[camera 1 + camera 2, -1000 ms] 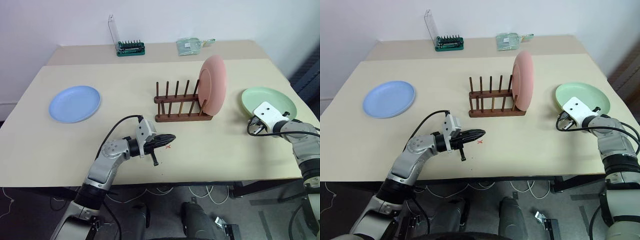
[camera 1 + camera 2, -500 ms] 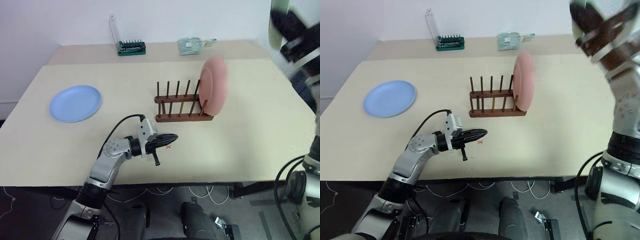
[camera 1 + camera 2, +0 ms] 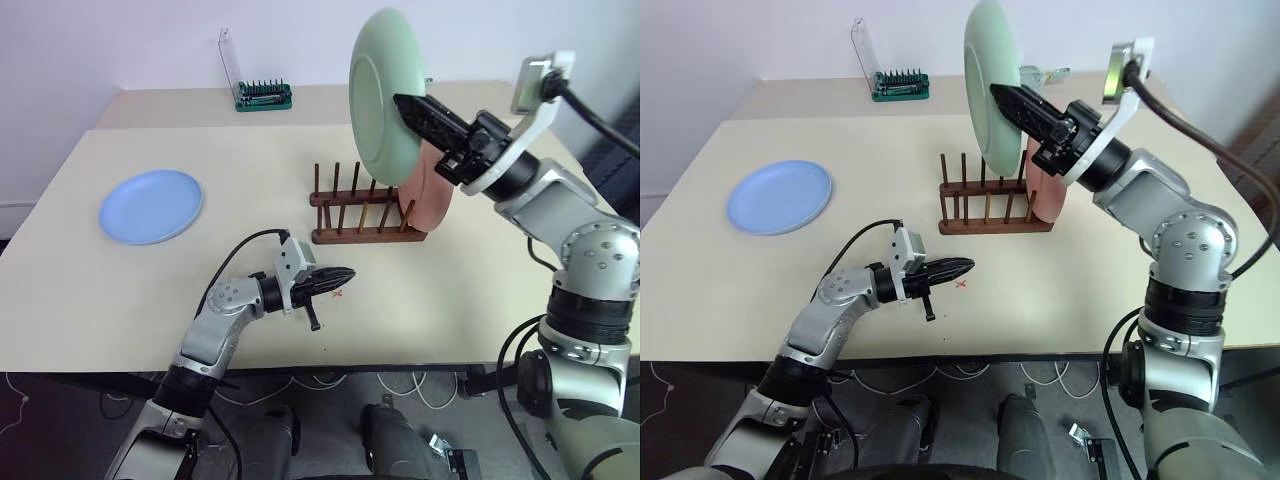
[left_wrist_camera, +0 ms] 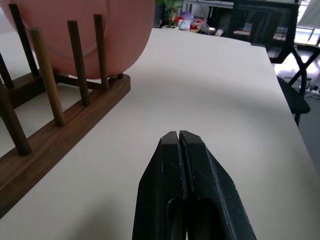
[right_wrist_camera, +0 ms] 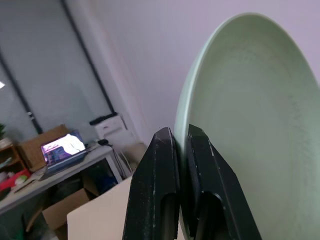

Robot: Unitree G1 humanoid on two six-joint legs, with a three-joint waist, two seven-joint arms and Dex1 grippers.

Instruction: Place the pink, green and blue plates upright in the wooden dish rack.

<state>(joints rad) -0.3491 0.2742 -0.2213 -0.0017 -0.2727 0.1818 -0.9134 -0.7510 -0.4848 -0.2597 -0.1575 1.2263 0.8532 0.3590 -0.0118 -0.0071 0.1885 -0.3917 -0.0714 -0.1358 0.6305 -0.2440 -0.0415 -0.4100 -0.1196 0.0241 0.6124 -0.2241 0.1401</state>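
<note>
A: The right claw [image 3: 408, 105] is pinching the rim of the green plate [image 3: 380, 95], one black finger on each face. The plate is held upright in the air, above the wooden rack [image 3: 365, 205].

B: Is it touching the rack?

A: No, it hangs clear above the pegs. Its lower edge overlaps the top of the pink plate [image 3: 432, 190] as seen from the head camera, but I cannot tell whether the two touch.

B: And the pink plate?

A: It stands on edge in the rack's rightmost slot, between the last pegs. The left wrist camera shows its lower rim down between the pegs, close to the base rail.

B: What about the left claw?

A: The left claw [image 3: 340, 277] has its fingers pressed together with nothing between them. It points sideways toward the robot's right, low over the table [image 3: 480, 290], in front of the rack and apart from it. A small red mark on the tabletop sits just beside its tip.

B: Where is the blue plate?

A: The blue plate [image 3: 151, 206] lies flat on the table, well to the left of the rack.

B: Anything else up there?

A: A green bit holder [image 3: 263, 96] and a clear packet [image 3: 380, 93] sit on the far part of the table near the wall.
</note>
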